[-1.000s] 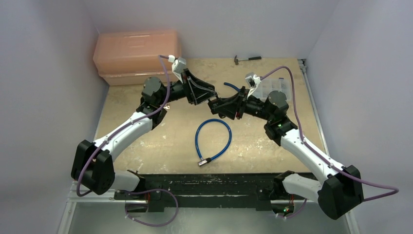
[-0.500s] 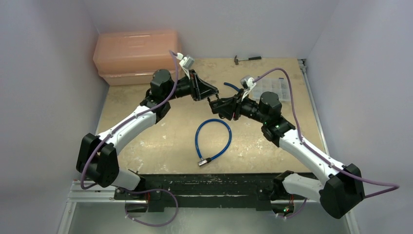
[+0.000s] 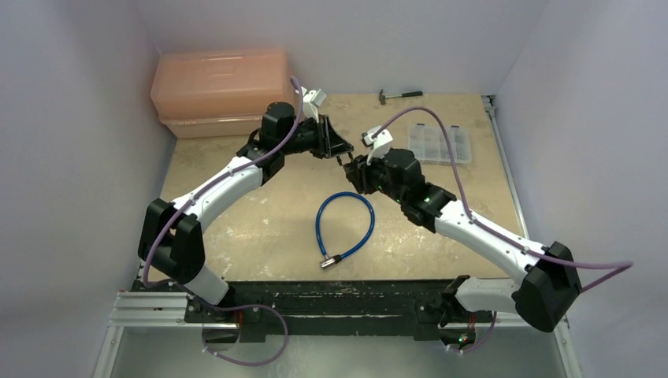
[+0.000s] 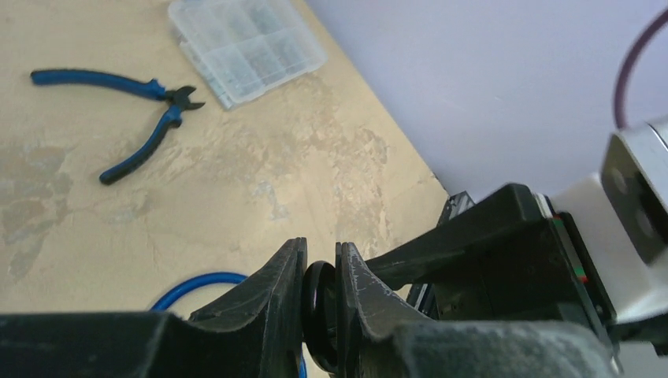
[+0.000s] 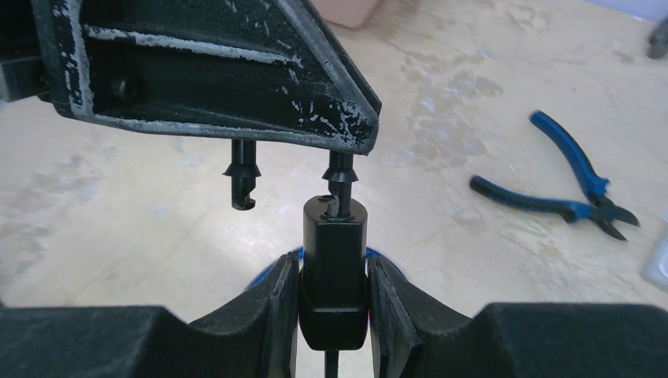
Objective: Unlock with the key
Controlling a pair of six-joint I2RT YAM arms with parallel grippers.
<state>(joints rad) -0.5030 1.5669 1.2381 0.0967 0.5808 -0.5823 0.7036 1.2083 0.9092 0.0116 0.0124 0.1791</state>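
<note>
Padlock (image 5: 334, 236) lies along right claw (image 5: 334, 272), shackle (image 5: 244, 185) outward.

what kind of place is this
Probably a robotics lab test cell: a worn wooden tabletop boxed in by plain pale walls, with workshop gear lying about, namely blue-handled pliers, a hammer and a clear parts organizer.
</note>
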